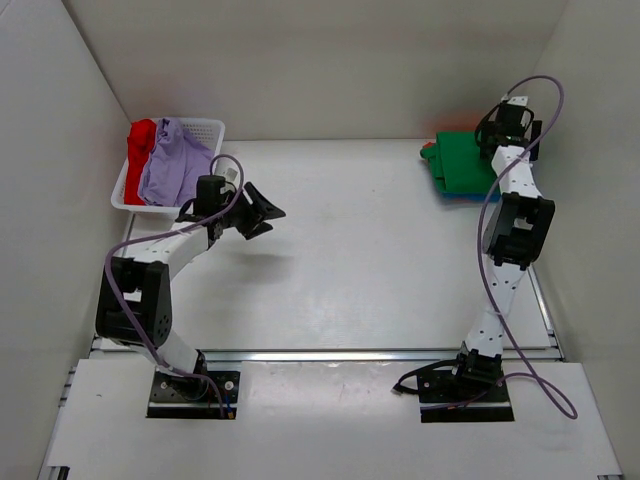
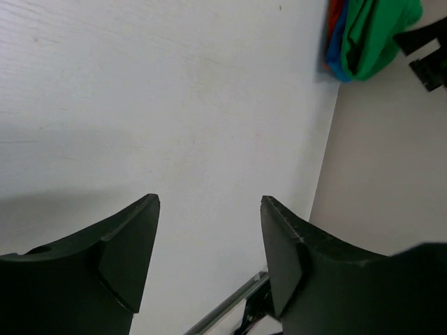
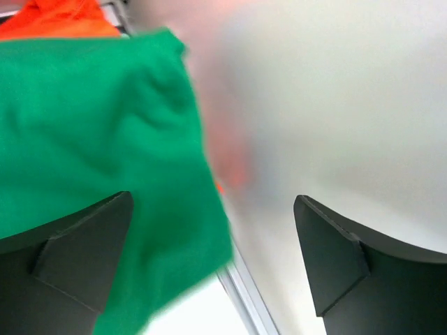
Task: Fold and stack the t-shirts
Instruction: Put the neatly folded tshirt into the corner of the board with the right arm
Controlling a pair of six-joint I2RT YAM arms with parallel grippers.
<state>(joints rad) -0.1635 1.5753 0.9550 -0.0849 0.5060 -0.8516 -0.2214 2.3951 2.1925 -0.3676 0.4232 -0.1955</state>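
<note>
A folded green t-shirt (image 1: 462, 165) tops a stack at the far right of the table, with blue (image 2: 339, 45) and red (image 2: 334, 19) cloth edges showing beneath it. My right gripper (image 1: 492, 140) hovers over that stack's far right corner. In the right wrist view its fingers (image 3: 328, 258) stand wide apart above the green t-shirt (image 3: 91, 118) and grip nothing. A lavender t-shirt (image 1: 172, 165) and a red one (image 1: 142, 140) lie crumpled in the basket. My left gripper (image 1: 268, 213) is open and empty above the bare table, right of the basket; its wrist view shows the gripper (image 2: 209, 202) over white tabletop.
The white mesh basket (image 1: 205, 128) sits in the far left corner against the wall. White walls close the table in on the left, back and right. A metal rail (image 1: 330, 353) runs along the near edge, in front of both arm bases.
</note>
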